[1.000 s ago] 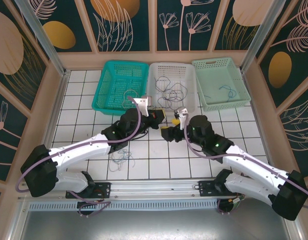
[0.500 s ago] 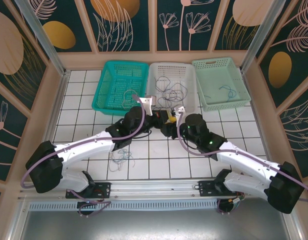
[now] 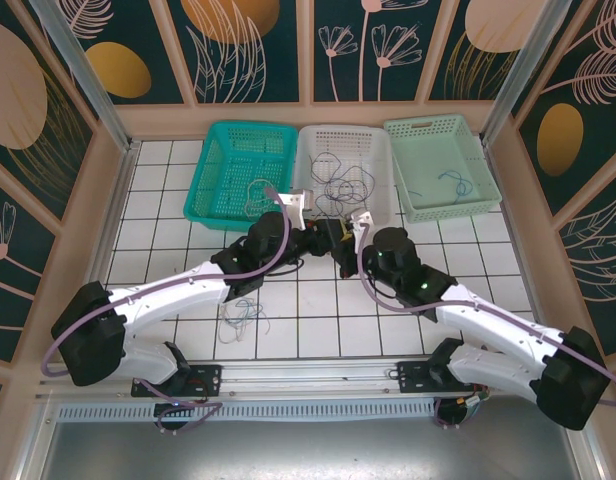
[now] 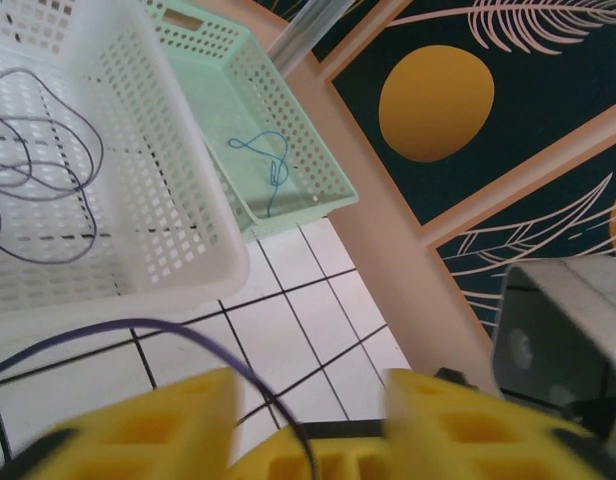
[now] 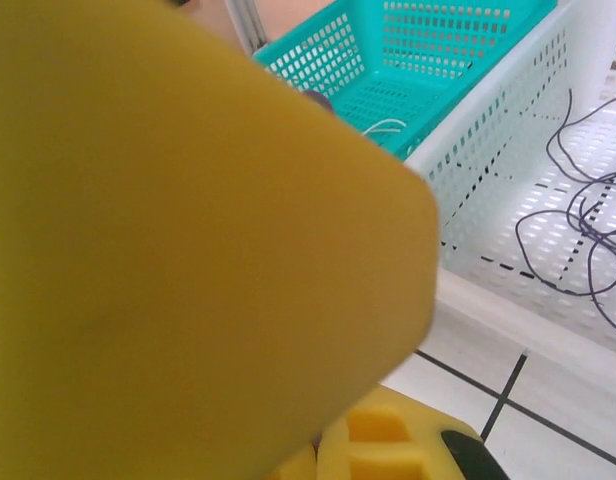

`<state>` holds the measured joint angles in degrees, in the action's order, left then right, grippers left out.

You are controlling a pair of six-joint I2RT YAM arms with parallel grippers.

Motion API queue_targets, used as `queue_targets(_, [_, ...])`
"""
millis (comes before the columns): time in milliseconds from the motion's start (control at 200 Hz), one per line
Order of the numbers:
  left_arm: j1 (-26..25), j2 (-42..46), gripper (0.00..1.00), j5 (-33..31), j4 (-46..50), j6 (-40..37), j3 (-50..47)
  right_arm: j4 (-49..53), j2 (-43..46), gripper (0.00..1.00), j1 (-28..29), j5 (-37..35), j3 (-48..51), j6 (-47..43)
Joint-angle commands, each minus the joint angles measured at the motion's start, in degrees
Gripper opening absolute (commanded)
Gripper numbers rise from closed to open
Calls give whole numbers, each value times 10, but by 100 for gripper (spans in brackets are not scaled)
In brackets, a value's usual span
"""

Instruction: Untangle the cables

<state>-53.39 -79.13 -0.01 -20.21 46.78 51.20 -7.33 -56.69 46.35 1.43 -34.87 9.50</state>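
Observation:
My two grippers meet in front of the white basket (image 3: 310, 168). The left gripper (image 3: 323, 238) is open, its yellow fingers (image 4: 138, 435) wide apart. A thin dark purple cable (image 4: 188, 332) arcs between them and runs down into a yellow block at the bottom, which looks like the right gripper's fingertips. The right gripper (image 3: 342, 250) is shut, apparently on that cable. A big blurred yellow finger (image 5: 188, 230) blocks most of the right wrist view. A tangle of dark cables (image 3: 343, 185) lies in the white basket.
The teal basket (image 3: 210, 170) at the back left holds a pale cable (image 3: 258, 190). The mint basket (image 3: 480, 165) at the back right holds a blue cable (image 3: 450, 180). A pale cable (image 3: 238, 318) lies on the white tiles near the left arm.
The right gripper closed. The left gripper's fingers opened. Both arms shifted slightly toward the white basket.

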Motion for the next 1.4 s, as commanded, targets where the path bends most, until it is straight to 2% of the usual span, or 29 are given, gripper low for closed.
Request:
queue_targets(0, [-2,41,69,-42,19,-20,-9,14,28,0,-11,2,-28,9])
queue_targets(105, [-2,77,91,-96,57,-38,-24,52,32,0,-24,3,-48,9])
queue_targets(145, [-2,91,94,-113,65,-42,-33,62,34,0,-28,6,-54,9])
queue_targets(280, [-2,120,96,-145,91,-48,-54,69,42,0,-44,32,-64,14])
queue_targets(480, [-2,120,94,-148,84,-47,-66,71,47,0,-75,100,-80,30])
queue_targets(631, [-2,117,94,-157,84,-69,-61,95,47,0,-86,121,-96,21])
queue_targets(811, [0,107,89,-128,63,-77,-50,107,48,0,-88,127,-100,17])
queue_targets(1186, [11,23,74,-89,64,-107,22,125,47,0,-88,143,-107,10])
queue_targets(1266, [17,7,69,-80,68,-107,34,126,49,0,-88,143,-107,11])
queue_targets(1396, [33,-7,51,-70,60,-100,36,131,54,0,-88,140,-107,10])
